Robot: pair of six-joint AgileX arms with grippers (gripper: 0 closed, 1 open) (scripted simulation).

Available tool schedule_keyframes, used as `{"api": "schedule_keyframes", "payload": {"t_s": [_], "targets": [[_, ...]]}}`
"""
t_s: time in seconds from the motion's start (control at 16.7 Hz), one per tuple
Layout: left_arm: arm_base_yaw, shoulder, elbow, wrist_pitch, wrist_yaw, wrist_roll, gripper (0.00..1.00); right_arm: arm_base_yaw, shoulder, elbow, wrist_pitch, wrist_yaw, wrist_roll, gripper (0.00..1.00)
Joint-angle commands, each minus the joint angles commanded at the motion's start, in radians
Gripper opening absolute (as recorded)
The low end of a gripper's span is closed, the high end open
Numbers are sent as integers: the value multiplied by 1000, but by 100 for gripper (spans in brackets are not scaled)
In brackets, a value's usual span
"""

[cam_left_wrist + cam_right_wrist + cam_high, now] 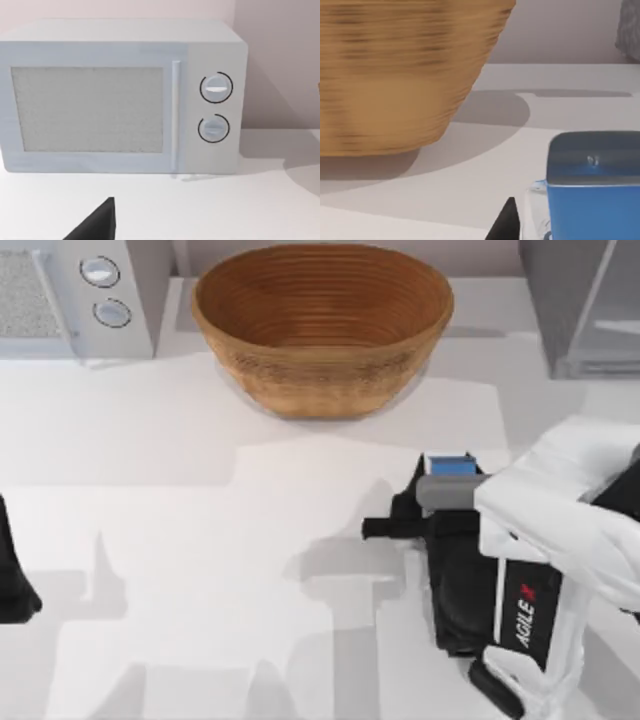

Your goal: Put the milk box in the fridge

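Our right gripper (448, 502) sits over the right half of the table, at the one milk box (449, 465); whether its black fingers are parted or closed on the carton we cannot tell. In the right wrist view the milk box (592, 187) presents a square, smooth grey top and a blue side, with one dark fingertip (505, 222) just beside it. The carton stands on the matte white table (200, 540), on the near side of the basket and well apart from the fridge.

One basket (322, 325) of woven brown fibre, round and bowl-shaped with ribbed horizontal coils, stands at the far centre. One fridge (585, 305), a grey box with a pale glassy panel, occupies the far right corner. One light-grey microwave (122, 97), box-shaped, with a speckled door panel, a vertical handle and two round dials, stands at the far left.

Our left gripper (15, 585) rests at the table's left edge; we cannot tell how its fingers stand.
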Motion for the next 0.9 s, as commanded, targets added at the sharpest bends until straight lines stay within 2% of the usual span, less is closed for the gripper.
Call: {"api": "schedule_keyframes", "payload": {"t_s": [0.12,0.18,0.72,0.9], "targets": [[0,0,0,0,0,0,100,0,0,0,0,0,0,2],[0,0,0,0,0,0,100,0,0,0,0,0,0,0],[0,0,0,0,0,0,100,2,0,0,-1,-1,2,0],[0,0,0,0,0,0,100,2,-60,-8,-56,-7,5,0]]}}
